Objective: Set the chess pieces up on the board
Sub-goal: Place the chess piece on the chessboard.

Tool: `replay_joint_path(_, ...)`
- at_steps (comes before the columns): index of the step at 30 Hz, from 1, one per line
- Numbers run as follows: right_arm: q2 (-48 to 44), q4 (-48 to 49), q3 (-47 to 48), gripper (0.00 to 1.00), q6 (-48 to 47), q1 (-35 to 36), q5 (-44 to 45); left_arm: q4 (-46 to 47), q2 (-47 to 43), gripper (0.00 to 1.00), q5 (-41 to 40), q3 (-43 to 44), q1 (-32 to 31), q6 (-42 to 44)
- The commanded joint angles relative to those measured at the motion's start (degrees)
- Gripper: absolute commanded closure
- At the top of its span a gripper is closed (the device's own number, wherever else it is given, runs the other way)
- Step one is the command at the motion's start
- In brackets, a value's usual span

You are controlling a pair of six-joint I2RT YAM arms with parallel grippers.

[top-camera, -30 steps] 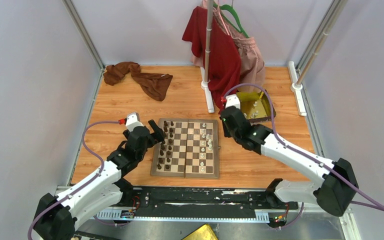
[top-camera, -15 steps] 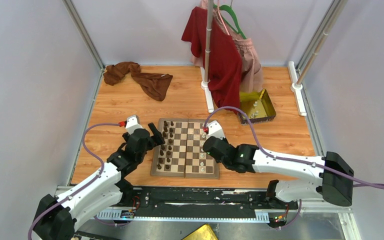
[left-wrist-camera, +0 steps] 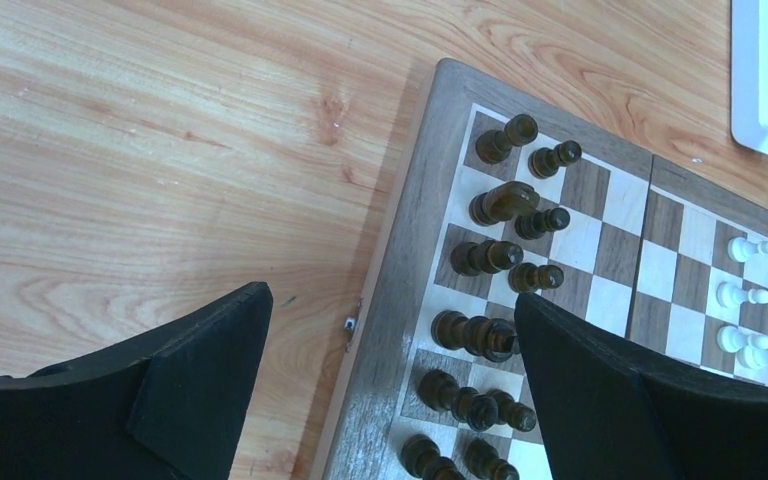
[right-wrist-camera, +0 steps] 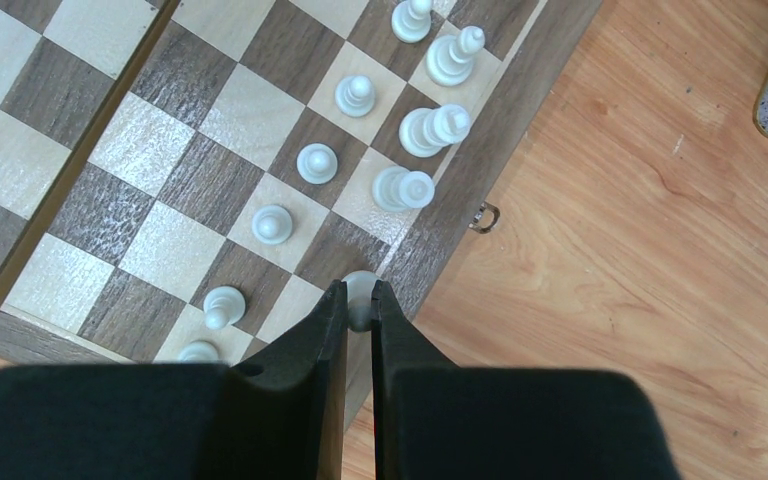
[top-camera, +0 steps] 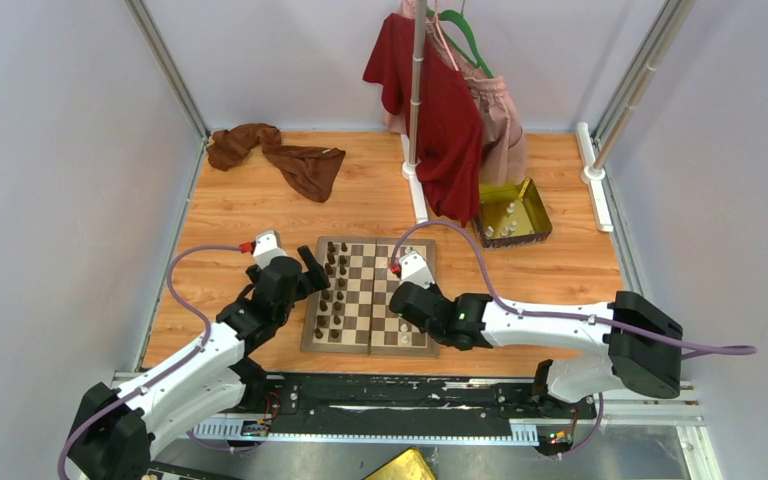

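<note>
The board [top-camera: 358, 300] lies between my arms. Dark chess pieces [left-wrist-camera: 480, 335] stand in two files along its left side, and white pieces [right-wrist-camera: 403, 188] line its right side. My right gripper [right-wrist-camera: 358, 300] is shut on a white piece [right-wrist-camera: 361, 285], held just over the board's right border near the near corner. From above, the right gripper [top-camera: 407, 305] hangs over the board's near right part. My left gripper [left-wrist-camera: 390, 297] is open, straddling the board's left edge; the top view shows the left gripper [top-camera: 310, 270] there, holding nothing.
A gold tray [top-camera: 535, 205] with a few white pieces sits beyond the board's right. A clothes rack with a red garment [top-camera: 440, 110] stands behind the board on its white base [top-camera: 417, 200]. A brown cloth [top-camera: 285, 155] lies far left.
My right arm swung from beside the gold tray toward me and left, ending over the board's near right side. The left arm has stayed put.
</note>
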Motion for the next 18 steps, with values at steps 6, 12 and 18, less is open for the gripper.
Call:
replay_joint_path(6, 2.1, 3.2, 0.5, 1.0, 0.5, 0.9, -1.2, 2.8, 1.3, 0.0, -1.0, -0.3, 0.3, -0.5)
replay_joint_path(12, 3.0, 3.7, 0.5, 1.0, 0.2, 0.9, -0.8, 3.0, 1.5, 0.0, -1.2, -0.5, 0.3, -0.5)
replay_joint_path(18, 3.6, 4.1, 0.7, 1.0, -0.3, 0.8, -0.5, 3.2, 1.7, 0.0, -1.3, -0.6, 0.3, -0.7)
